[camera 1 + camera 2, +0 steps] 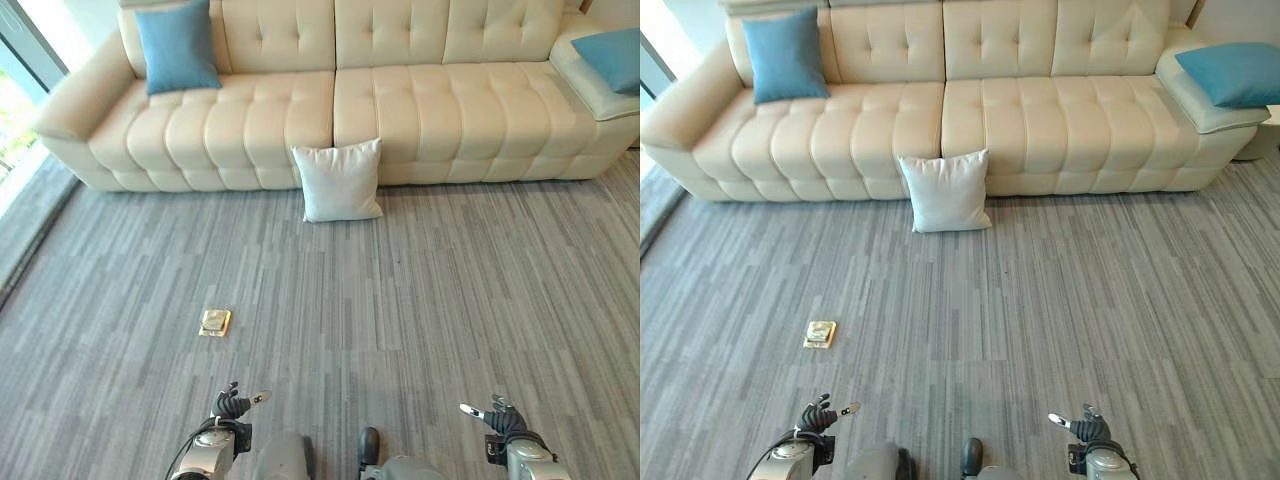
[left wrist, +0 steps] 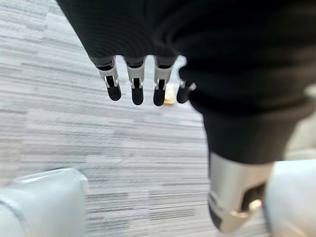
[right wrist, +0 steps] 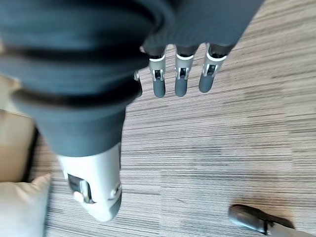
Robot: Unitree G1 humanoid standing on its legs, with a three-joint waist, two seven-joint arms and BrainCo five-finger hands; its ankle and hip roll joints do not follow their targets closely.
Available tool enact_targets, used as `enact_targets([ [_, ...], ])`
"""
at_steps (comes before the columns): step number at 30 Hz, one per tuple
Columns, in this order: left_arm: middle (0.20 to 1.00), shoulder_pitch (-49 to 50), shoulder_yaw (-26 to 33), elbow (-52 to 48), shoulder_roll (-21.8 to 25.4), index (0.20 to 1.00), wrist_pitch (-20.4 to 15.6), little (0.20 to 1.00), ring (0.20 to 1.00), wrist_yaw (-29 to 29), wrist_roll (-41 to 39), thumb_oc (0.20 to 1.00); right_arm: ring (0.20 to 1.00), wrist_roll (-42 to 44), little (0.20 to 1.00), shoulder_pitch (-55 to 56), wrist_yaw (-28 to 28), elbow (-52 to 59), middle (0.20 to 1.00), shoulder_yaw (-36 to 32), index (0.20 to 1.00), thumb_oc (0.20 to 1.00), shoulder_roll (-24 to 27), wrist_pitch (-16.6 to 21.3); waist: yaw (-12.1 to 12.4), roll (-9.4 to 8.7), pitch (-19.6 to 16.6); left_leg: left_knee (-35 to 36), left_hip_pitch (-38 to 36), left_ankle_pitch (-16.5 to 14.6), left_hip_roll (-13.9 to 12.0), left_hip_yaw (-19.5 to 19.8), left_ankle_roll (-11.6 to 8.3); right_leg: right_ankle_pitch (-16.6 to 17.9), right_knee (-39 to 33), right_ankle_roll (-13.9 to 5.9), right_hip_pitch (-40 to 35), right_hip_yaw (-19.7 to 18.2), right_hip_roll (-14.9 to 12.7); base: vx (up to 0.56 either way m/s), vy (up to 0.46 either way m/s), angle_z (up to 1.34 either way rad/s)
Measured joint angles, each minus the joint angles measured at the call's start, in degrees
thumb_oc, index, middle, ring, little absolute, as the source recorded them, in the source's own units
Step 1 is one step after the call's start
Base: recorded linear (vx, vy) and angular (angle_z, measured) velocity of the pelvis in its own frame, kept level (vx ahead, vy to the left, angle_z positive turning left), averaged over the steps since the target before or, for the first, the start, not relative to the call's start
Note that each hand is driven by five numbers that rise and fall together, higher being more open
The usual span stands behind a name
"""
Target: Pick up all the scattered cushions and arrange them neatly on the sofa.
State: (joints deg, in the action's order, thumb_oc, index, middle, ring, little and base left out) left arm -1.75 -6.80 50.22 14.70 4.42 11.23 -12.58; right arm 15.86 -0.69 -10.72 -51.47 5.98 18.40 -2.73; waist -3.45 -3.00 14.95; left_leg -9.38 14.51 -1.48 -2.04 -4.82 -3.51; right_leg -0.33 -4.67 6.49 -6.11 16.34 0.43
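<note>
A white cushion (image 1: 339, 181) stands on the grey carpet, leaning against the front of the cream sofa (image 1: 420, 120) near its middle. A blue cushion (image 1: 177, 46) is propped upright against the sofa's backrest at its left end. Another blue cushion (image 1: 612, 57) lies on the sofa's right end. My left hand (image 1: 231, 405) hangs low at the near left, far from the cushions, its fingers (image 2: 137, 84) straight and holding nothing. At the near right my right hand (image 1: 502, 419) is likewise open and empty, its fingers (image 3: 180, 77) relaxed over the carpet.
A small brass floor plate (image 1: 215, 322) is set in the carpet to the left, between me and the sofa. A window (image 1: 15, 105) runs along the far left side. Wide grey carpet (image 1: 450, 300) lies between me and the sofa.
</note>
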Motion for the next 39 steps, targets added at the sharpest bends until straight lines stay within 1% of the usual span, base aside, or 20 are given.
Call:
enact_targets([
  [3, 1.000, 1.03, -0.02, 0.45, -0.13, 1.000, 0.35, 1.000, 1.000, 0.01, 0.16, 1.000, 1.000, -0.14, 1.000, 0.10, 0.01, 0.03, 1.000, 0.32, 1.000, 1.000, 0.60, -0.02, -0.56, 1.46, 0.61, 13.24, -0.61, 5.04, 1.55, 1.16, -1.60, -2.44, -0.12, -2.21, -3.18, 0.72, 0.37, 0.34, 0.060, 0.01],
  [6, 1.000, 2.27, 0.21, 1.06, 0.26, 1.000, 0.41, 1.000, 1.000, 0.00, 0.20, 1.000, 1.000, -0.37, 1.000, 0.01, 0.21, -1.31, 1.000, 0.09, 1.000, 1.000, 0.80, -0.17, -0.52, 2.89, 0.63, 13.61, -1.24, 5.92, 1.81, 1.02, -0.94, -6.66, -0.07, -4.72, -7.33, -2.16, -0.07, 0.80, 0.276, -0.13],
  [7, 1.000, 2.30, 0.31, 1.72, 0.36, 1.000, 0.38, 1.000, 1.000, 0.03, 0.21, 1.000, 1.000, -0.72, 1.000, -0.04, 0.38, -2.31, 1.000, 0.05, 1.000, 1.000, 0.51, -0.20, -0.29, 2.64, 0.58, 14.02, -2.42, 7.47, 1.66, 1.01, 0.40, -6.75, 0.18, -5.73, -7.89, -3.11, -0.50, 0.58, 0.219, -1.04],
  [8, 1.000, 4.74, 0.27, 2.64, 0.97, 1.000, 1.05, 1.000, 1.000, 0.07, 0.20, 1.000, 1.000, -1.33, 1.000, 0.12, 0.92, -2.63, 1.000, 0.65, 1.000, 1.000, -0.12, -0.09, 1.34, 0.87, -1.00, 14.19, -4.79, 11.02, 3.84, 0.05, 4.18, -8.12, 0.50, -7.89, -9.05, -6.75, -3.06, 0.55, 0.219, -0.98],
  [10, 1.000, 4.80, 0.27, 4.20, 1.33, 1.000, 1.03, 1.000, 1.000, 0.06, 0.19, 1.000, 1.000, -1.39, 1.000, 0.17, 1.18, -2.24, 1.000, 0.66, 1.000, 1.000, -0.66, -0.16, 1.18, -0.26, -1.83, 13.91, -6.15, 11.41, 5.89, -0.78, 5.76, -8.50, 1.64, -9.28, -10.08, -6.88, -5.45, 0.51, 0.230, -0.46],
  [11, 1.000, 3.46, 0.15, 5.16, 1.17, 1.000, 1.28, 1.000, 1.000, 0.04, 0.21, 1.000, 1.000, -1.39, 1.000, 0.67, 1.46, -2.25, 1.000, 0.60, 1.000, 1.000, -1.02, -0.16, 0.72, -0.05, -2.17, 13.95, -7.93, 11.40, 6.66, -0.91, 8.29, -9.46, 7.36, -10.33, -8.91, -6.98, -6.85, 0.28, 0.157, -0.04],
  [13, 1.000, 2.70, 0.13, 4.38, 1.46, 1.000, 0.97, 1.000, 1.000, 0.05, 0.21, 1.000, 1.000, -1.43, 1.000, 0.92, 1.74, -2.35, 1.000, 0.79, 1.000, 1.000, -1.71, -0.17, 0.88, 0.04, -2.78, 13.98, -9.32, 8.51, 6.63, -1.78, 9.45, -10.44, 19.11, -11.81, -3.83, -8.43, -7.88, 0.40, 0.271, -0.20],
  [15, 1.000, 1.94, -0.18, 4.43, 2.34, 1.000, 0.76, 1.000, 1.000, 0.09, 0.19, 1.000, 1.000, -1.84, 1.000, 0.84, 2.06, -2.01, 1.000, 2.36, 1.000, 1.000, -2.84, -0.18, 1.17, -1.12, -3.85, 13.94, -11.42, 6.96, 7.70, -3.28, 10.14, -11.56, 43.07, -15.03, 7.48, -10.60, -10.69, 0.30, 0.223, -0.27],
  [17, 1.000, 1.54, -1.09, 4.53, 2.56, 1.000, 0.92, 1.000, 1.000, 0.05, 0.19, 1.000, 1.000, -2.39, 1.000, 0.91, 2.10, -2.04, 1.000, 2.51, 1.000, 1.000, -3.63, -0.26, 1.12, -1.33, -3.98, 13.85, -14.15, 4.19, 9.51, -3.13, 13.27, -11.58, 54.50, -15.00, 14.24, -11.20, -12.08, 0.29, 0.185, -0.15],
  [19, 1.000, 0.60, -2.47, 4.44, 2.15, 1.000, 1.10, 1.000, 1.000, 0.06, 0.18, 1.000, 1.000, -2.39, 1.000, 0.46, 2.03, -2.07, 1.000, 2.32, 1.000, 1.000, -3.55, -0.36, 0.87, -1.07, -3.74, 13.91, -16.08, 3.45, 9.73, -2.81, 13.92, -12.60, 57.53, -13.51, 17.37, -9.66, -12.67, 0.22, 0.065, -0.03],
  [22, 1.000, -1.54, -3.91, 3.98, 0.95, 1.000, 1.08, 1.000, 1.000, 0.09, 0.18, 1.000, 1.000, -2.36, 1.000, 0.02, 2.05, -2.00, 1.000, 2.31, 1.000, 1.000, -3.05, -0.40, 0.09, 2.73, -1.48, 13.90, -19.74, 2.87, 8.09, -3.74, 12.43, -15.12, 44.19, -11.03, 22.58, -6.59, -10.90, 0.24, -0.018, 0.05],
  [23, 1.000, -2.09, -3.73, 3.62, 1.22, 1.000, 0.94, 1.000, 1.000, 0.16, 0.18, 1.000, 1.000, -2.35, 1.000, -0.07, 2.05, -2.03, 1.000, 2.45, 1.000, 1.000, -3.12, -0.50, -0.28, 3.12, -1.28, 13.92, -20.37, 1.81, 7.99, -3.91, 11.30, -13.70, 39.03, -10.09, 25.44, -5.69, -10.76, 0.41, -0.106, 0.21],
  [25, 1.000, -2.50, -3.00, 4.13, 1.34, 1.000, 1.01, 1.000, 1.000, 0.43, 0.19, 1.000, 1.000, -2.34, 1.000, -0.43, 1.98, -2.60, 1.000, 2.29, 1.000, 1.000, -3.49, -0.68, 0.40, 3.38, -0.94, 13.94, -22.34, -0.89, 6.81, -6.99, 9.44, -8.27, 18.60, -12.52, 25.29, -4.16, -7.47, 0.40, -0.147, -0.41],
  [27, 1.000, -2.47, -1.96, 4.40, 1.60, 1.000, 1.30, 1.000, 1.000, 0.59, 0.18, 1.000, 1.000, -2.34, 1.000, -0.99, 1.94, -2.66, 1.000, 1.95, 1.000, 1.000, -3.71, -1.10, 0.11, 2.58, -1.14, 13.95, -23.77, -2.18, 6.97, -8.18, 7.97, -2.54, 8.43, -13.17, 26.00, -5.67, -5.80, 0.35, -0.146, -0.34],
  [29, 1.000, -3.21, -1.97, 4.30, 1.83, 1.000, 1.20, 1.000, 1.000, 0.64, 0.19, 1.000, 1.000, -2.33, 1.000, -1.01, 1.91, -4.23, 1.000, 1.31, 1.000, 1.000, -3.76, -1.39, -0.11, 1.88, -1.51, 13.96, -24.33, -3.22, 7.09, -8.26, 7.70, -0.20, 4.50, -13.84, 25.72, -5.34, -5.50, 0.54, -0.208, 0.07],
  [30, 1.000, -2.92, -2.05, 3.40, 1.14, 1.000, 1.20, 1.000, 1.000, 0.71, 0.19, 1.000, 1.000, -2.34, 1.000, -0.30, 1.54, -6.15, 1.000, -0.01, 1.000, 1.000, -3.64, -1.62, -0.77, 1.71, -1.96, 13.98, -27.75, -6.30, 6.51, -7.44, 6.45, 1.06, 4.77, -13.55, 23.01, -5.10, -5.87, 0.75, -0.293, -0.02],
  [32, 1.000, -1.82, -2.16, 2.65, -1.16, 1.000, 1.05, 1.000, 1.000, 0.57, 0.18, 1.000, 1.000, -2.31, 1.000, 2.04, 1.60, -6.67, 1.000, 0.22, 1.000, 1.000, -2.66, -1.52, -1.31, 4.37, -3.47, 13.42, -30.74, -9.08, 2.92, -5.61, 3.88, 5.15, 5.58, -11.55, 19.83, -2.51, -3.64, 0.62, -0.286, 0.30],
  [35, 1.000, -1.42, -2.24, 1.61, -2.83, 1.000, 0.48, 1.000, 1.000, 0.01, 0.13, 1.000, 1.000, -2.26, 1.000, 2.63, 1.57, -6.54, 1.000, 0.14, 1.000, 1.000, -1.64, -1.64, -2.41, 5.29, -4.54, 9.69, -31.64, -8.32, -0.44, -4.69, 1.87, 8.13, 3.13, -7.98, 15.60, -2.16, -0.47, 0.45, -0.272, 0.52],
  [37, 1.000, -1.19, -2.31, 1.66, -2.95, 1.000, 0.35, 1.000, 1.000, -0.05, 0.08, 1.000, 1.000, -2.16, 1.000, 1.35, 1.50, -6.09, 1.000, 0.26, 1.000, 1.000, -0.81, -1.29, -2.38, 4.39, -5.01, -0.68, -27.74, -8.08, -1.75, -4.57, -0.10, 8.40, -0.04, -6.83, 12.11, -1.96, 0.07, 0.32, -0.226, 0.05],
  [39, 1.000, -0.35, -2.13, 1.78, -3.41, 1.000, 0.39, 1.000, 1.000, -0.05, 0.07, 1.000, 1.000, -1.94, 1.000, 0.92, 1.51, -5.14, 1.000, 0.12, 1.000, 1.000, -0.03, -0.85, -1.96, 4.33, -4.84, -9.95, -25.11, -5.98, -2.68, -2.90, -3.73, 7.11, -0.09, -3.52, 9.47, -1.78, 0.59, 0.43, -0.345, 0.13],
])
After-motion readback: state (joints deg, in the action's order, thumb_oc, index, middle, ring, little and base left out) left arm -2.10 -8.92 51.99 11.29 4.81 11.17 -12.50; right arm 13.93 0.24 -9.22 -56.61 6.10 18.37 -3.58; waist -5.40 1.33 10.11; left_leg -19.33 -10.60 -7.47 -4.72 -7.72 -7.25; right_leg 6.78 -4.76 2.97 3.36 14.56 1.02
